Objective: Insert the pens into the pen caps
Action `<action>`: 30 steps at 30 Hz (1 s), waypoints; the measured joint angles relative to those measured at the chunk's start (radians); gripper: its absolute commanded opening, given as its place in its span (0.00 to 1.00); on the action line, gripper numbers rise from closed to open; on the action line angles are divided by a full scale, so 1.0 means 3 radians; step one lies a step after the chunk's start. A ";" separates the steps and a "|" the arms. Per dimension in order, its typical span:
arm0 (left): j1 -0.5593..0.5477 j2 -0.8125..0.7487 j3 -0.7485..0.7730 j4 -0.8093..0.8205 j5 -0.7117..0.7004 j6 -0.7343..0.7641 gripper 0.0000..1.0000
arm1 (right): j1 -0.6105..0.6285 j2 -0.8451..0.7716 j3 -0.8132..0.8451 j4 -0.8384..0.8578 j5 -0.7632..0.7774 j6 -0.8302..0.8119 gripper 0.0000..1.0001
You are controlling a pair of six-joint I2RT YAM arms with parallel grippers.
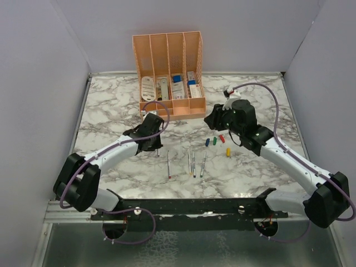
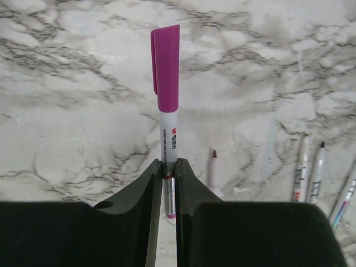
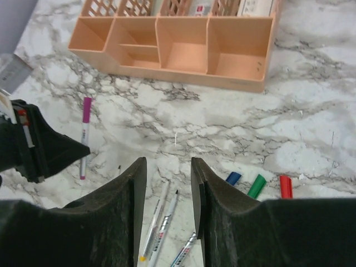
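Your left pincer (image 2: 168, 178) is clenched on the purple pen (image 2: 168, 136). The fingers (image 2: 139, 194) clamp the lower barrel, just above its purple end. The barrel runs straight out from between the jaws, and the purple cap (image 2: 166, 67) sits on its outer end, well clear of the fingertips. I cannot tell whether the pen rests on the worktop (image 1: 111, 100) or is held above it.

Your right pincer (image 3: 167, 167) is released, with its jaws apart and nothing between them. It hangs right of the worktop's centre. The blue cap (image 3: 233, 178), green cap (image 3: 256, 186) and red cap (image 3: 285, 187) lie in a row on its near side, apart from the fingers.

The top view alone shows the yellow cap (image 1: 228, 151), lying nearer the near edge than the other three. It also shows the four loose pens (image 1: 193, 164) between centre and near edge. The peach organiser (image 1: 169, 78) stands at the middle of the far edge.

The left wrist view alone shows the grip plainly. The right wrist view shows that pincer from the side, gripping the barrel near its middle.
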 measured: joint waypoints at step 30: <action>0.0547 0.1141 0.0706 -0.0214 -0.0043 0.0546 0.42 | 0.0000 0.0388 -0.0006 -0.0553 0.0102 0.0183 0.36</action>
